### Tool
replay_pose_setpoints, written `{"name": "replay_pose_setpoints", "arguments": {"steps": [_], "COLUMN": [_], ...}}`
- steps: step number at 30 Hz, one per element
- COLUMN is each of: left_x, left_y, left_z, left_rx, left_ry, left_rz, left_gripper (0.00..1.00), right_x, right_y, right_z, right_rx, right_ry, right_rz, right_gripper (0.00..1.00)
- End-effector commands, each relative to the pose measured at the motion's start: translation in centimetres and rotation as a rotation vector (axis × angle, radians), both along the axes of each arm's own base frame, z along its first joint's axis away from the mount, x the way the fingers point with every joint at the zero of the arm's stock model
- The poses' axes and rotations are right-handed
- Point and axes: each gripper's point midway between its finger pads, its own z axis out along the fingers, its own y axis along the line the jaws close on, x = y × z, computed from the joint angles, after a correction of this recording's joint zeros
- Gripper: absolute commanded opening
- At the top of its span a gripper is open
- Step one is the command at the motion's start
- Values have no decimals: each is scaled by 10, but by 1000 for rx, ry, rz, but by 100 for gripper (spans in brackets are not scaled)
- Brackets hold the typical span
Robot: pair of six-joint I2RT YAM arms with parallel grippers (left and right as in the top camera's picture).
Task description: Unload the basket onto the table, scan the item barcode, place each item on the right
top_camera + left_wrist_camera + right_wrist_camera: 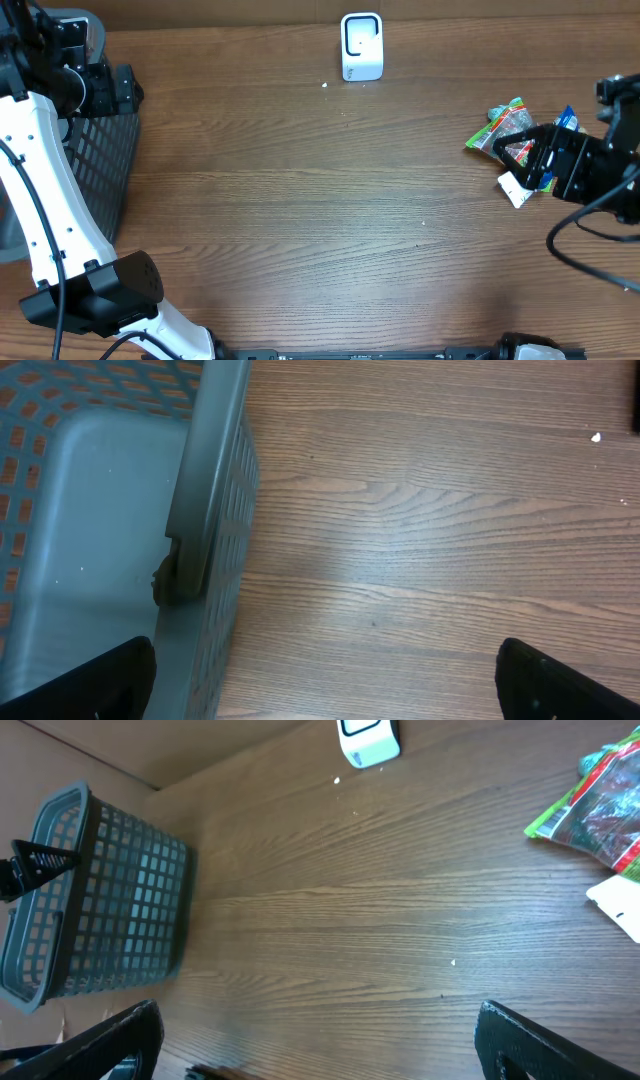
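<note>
Wooden counter (300, 200): your snack packets (505, 125) lie right of the scanner (361, 46), beneath your right end effector (535, 160), jaws apart; left end effector (325, 680), also apart, far.

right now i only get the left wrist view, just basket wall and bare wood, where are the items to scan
Observer: A small pile of snack packets lies near the right side of the table, far from the basket.
Operator: is the right hand holding one
Observer: No. The right hand is open at the pile, with nothing between its fingers.
Operator: and the scanner
Observer: The white scanner stands at the far edge, about midway across.
</note>
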Motion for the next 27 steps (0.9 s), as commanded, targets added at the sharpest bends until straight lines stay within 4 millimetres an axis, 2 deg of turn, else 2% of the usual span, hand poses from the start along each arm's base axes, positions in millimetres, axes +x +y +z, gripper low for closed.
{"name": "replay_pose_setpoints", "arguments": {"steps": [1, 9, 15, 20, 22, 24, 27], "left_x": [-1, -1, -1, -1, -1, -1, -1], "left_y": [-5, -5, -5, -5, -5, -5, -5], "left_z": [6, 6, 6, 6, 6, 6, 6], "left_rx": [9, 9, 9, 9, 9, 9, 9], "left_ry": [-16, -15, -16, -16, -15, -15, -16], "left_rz": [-29, -29, -29, -29, -29, -29, -29], "left_gripper": [100, 100, 99, 100, 100, 100, 100], "right_x": [-9, -26, -39, -51, -43, -25, 0], "right_y": [3, 16, 19, 20, 10, 1, 3], "right_z": [6, 15, 21, 16, 15, 23, 35], "right_rx": [-3, -7, -11, -18, -123, -215, -354], "right_ry": [-30, -76, -115, -113, -188, -314, -583], "right_rz": [7, 60, 67, 75, 66, 42, 115], "right_gripper": [100, 100, 100, 100, 100, 100, 100]}}
